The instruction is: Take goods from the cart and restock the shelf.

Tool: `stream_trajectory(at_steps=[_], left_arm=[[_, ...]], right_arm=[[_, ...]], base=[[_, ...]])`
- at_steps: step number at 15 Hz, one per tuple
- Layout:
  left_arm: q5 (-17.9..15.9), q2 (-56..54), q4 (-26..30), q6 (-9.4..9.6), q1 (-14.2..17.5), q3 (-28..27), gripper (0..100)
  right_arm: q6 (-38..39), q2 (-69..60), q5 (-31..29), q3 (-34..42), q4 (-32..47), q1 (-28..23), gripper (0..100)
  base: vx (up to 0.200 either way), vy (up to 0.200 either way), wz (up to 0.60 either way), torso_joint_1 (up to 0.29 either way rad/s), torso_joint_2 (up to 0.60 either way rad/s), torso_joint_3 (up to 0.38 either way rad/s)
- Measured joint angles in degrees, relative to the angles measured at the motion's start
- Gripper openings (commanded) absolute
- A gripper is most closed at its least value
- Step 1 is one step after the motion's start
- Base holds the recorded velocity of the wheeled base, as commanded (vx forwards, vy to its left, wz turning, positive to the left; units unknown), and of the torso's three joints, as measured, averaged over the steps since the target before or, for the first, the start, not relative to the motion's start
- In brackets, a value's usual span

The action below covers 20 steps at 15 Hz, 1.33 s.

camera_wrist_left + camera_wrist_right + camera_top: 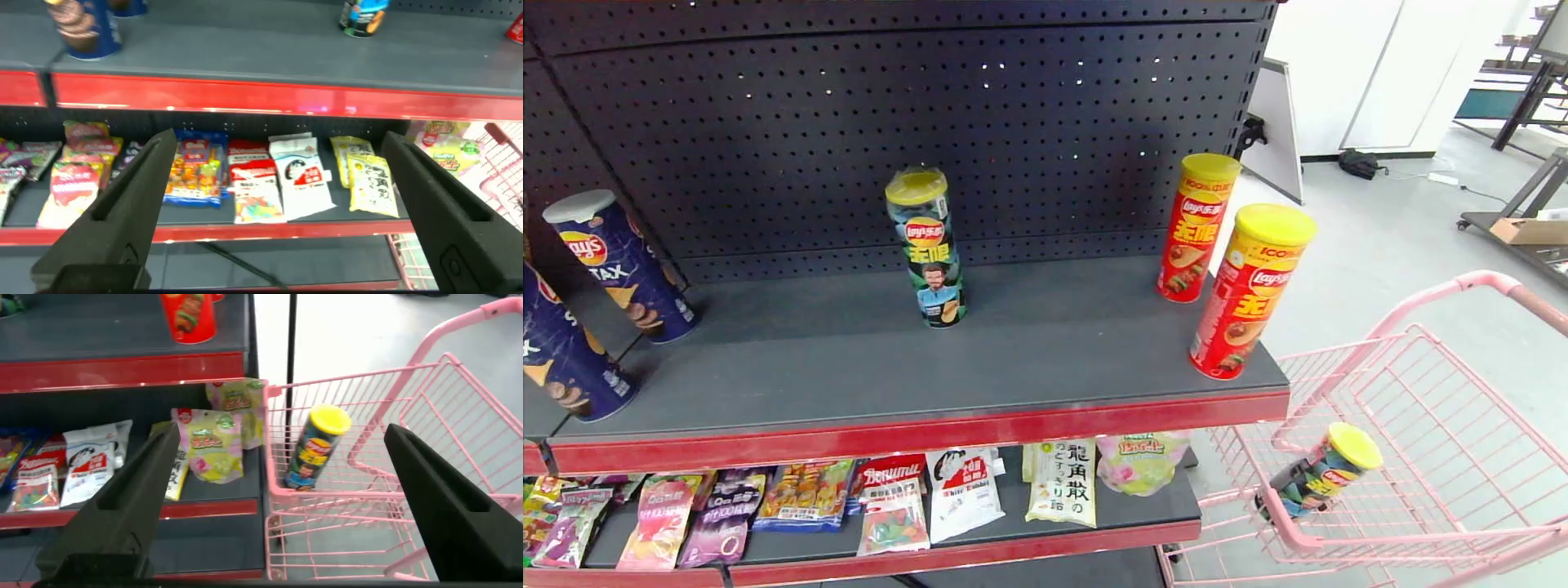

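One can in the cart, both claws wide and empty

Yellow-lidded can (1327, 474) leans against the wall of the pink cart (1490, 282), lower right of the head frame; probably the next item for the shelf (809, 367). There a matching green can (927, 245) stands upright at centre and the red cans (1196, 229) stand near the right edge, labels facing out as stock should. Right gripper (278, 510) has fingers spread wide toward the cart, holding nothing; left gripper (278, 220) is equally spread, facing the snack bags (286, 175) on the lower tier. The right wrist view shows the can propped close beside the shelf end; the head view gives the whole top row, with blue cans (613, 261) at far left
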Motion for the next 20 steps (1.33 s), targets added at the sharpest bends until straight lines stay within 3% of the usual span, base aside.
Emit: stream_trajectory(at_steps=[4,10,20], left_arm=[[-0.02,0.00,0.02,0.09,0.00,0.00,100],[-0.20,0.00,0.00,0.29,-0.04,0.02,100],[-0.22,0.00,0.00,0.38,-0.01,0.00,100]], right_arm=[[0.00,0.00,-0.02,0.00,-0.02,0.02,100],[0.02,0.00,0.00,0.00,-0.02,-0.04,100],[0.00,0.00,-0.11,0.00,0.00,0.00,100]], base=[[0.000,-0.200,0.00,0.004,0.00,0.002],[0.000,0.000,0.00,0.000,0.00,0.000],[0.000,0.000,-0.54,0.003,0.00,0.002]])
